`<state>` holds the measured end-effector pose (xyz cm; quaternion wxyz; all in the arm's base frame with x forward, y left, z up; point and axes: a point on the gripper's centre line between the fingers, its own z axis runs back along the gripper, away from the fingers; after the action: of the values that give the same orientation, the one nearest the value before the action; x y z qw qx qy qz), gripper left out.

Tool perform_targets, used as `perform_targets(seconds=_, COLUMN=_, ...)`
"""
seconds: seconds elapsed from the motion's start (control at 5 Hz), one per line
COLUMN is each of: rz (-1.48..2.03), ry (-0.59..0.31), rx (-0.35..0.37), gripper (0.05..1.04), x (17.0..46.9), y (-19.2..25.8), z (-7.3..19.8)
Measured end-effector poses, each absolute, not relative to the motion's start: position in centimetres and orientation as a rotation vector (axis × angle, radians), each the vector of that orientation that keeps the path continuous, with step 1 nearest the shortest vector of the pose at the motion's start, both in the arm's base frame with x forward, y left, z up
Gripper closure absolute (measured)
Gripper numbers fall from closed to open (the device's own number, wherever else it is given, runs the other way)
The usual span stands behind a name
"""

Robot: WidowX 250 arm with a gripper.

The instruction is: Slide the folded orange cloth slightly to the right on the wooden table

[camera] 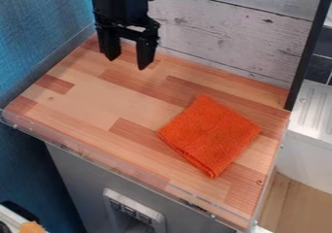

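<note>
We see the pincer (127, 64) open, its two fingers apart, above the far left part of the tabletop (84, 98). The orange cloth (208, 136) lies well apart from it, to the view's lower right, folded nearly square, cornerwise, with no clear long axis. The arm is cut off above; we cannot tell the pincer's exact height, and the cloth's underside is hidden.

No readable texts, no legible labels or brands, no numbers, no signs that can be read
</note>
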<state>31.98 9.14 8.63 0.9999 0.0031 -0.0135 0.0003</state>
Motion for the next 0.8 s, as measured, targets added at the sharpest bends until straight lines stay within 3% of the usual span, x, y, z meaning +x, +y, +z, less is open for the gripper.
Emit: perform_targets(seconds=0.8, rz=-0.001, ry=0.021, rx=0.0, gripper=0.087, x=31.0, y=10.7, z=9.4)
